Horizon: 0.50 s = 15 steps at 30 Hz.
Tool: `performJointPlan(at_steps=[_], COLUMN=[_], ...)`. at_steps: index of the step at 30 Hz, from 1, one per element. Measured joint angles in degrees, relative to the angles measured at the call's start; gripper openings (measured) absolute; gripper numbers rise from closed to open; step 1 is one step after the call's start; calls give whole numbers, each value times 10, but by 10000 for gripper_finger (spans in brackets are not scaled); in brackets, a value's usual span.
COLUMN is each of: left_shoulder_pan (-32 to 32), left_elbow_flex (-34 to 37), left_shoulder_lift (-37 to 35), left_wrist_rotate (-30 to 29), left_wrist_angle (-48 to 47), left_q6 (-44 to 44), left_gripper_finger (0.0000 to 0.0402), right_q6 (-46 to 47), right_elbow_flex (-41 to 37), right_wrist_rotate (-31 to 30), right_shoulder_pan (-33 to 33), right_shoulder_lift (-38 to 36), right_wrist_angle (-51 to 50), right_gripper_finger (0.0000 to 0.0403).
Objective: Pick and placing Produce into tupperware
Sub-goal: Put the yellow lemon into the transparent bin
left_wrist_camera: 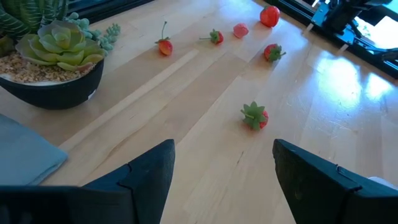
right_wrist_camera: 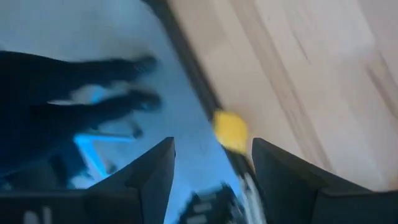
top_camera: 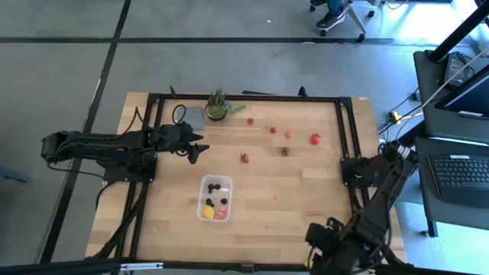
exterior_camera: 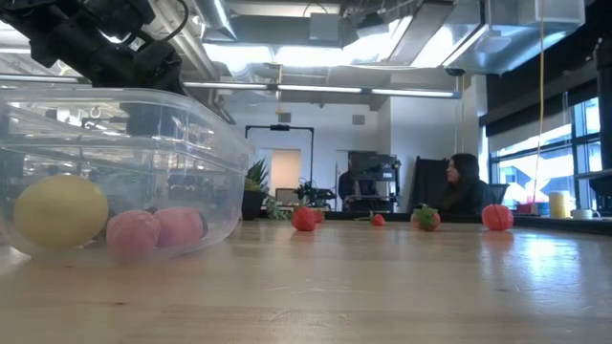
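Observation:
The tupperware [top_camera: 215, 198] is a clear lidless tub on the table's near middle. It holds a yellow lemon piece [exterior_camera: 59, 212], pink strawberry pieces [exterior_camera: 134, 232] and dark berries [top_camera: 216, 186]. Several red strawberries lie loose on the wood beyond it, the nearest one [top_camera: 244, 158] right of my left gripper [top_camera: 197, 151]. That gripper hangs open above the table; in its wrist view the fingers [left_wrist_camera: 224, 149] point at a strawberry with a green cap [left_wrist_camera: 255, 116]. My right gripper [right_wrist_camera: 211, 152] is open and moves above the table's near right corner.
A potted green succulent [top_camera: 218, 105] and a flat grey square [top_camera: 191, 116] sit at the far edge, close to the left arm. A black frame rail [top_camera: 345, 137] borders the table. A blurred yellow object [right_wrist_camera: 231, 130] shows by the table edge. Bare wood lies right of the tub.

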<state>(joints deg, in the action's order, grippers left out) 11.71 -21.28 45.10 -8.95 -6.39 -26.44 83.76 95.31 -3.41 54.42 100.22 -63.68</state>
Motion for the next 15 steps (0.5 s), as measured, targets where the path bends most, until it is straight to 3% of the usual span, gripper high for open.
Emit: performJointPlan(at_steps=[3,8,15], left_shoulder_pan=[0,0,0], left_elbow_flex=[0,0,0], left_shoulder_lift=[0,0,0], left_wrist_rotate=[0,0,0], left_wrist_angle=[0,0,0], left_q6=[0,0,-2], left_gripper_finger=[261,261,261], right_q6=[-4,-42,-33], right_elbow_flex=[0,-1,-1], right_wrist_rotate=[49,81,85], right_shoulder_pan=[0,1,0], right_shoulder_lift=[28,59,78], right_wrist_angle=[-15,19,10], right_gripper_finger=[216,220,281])
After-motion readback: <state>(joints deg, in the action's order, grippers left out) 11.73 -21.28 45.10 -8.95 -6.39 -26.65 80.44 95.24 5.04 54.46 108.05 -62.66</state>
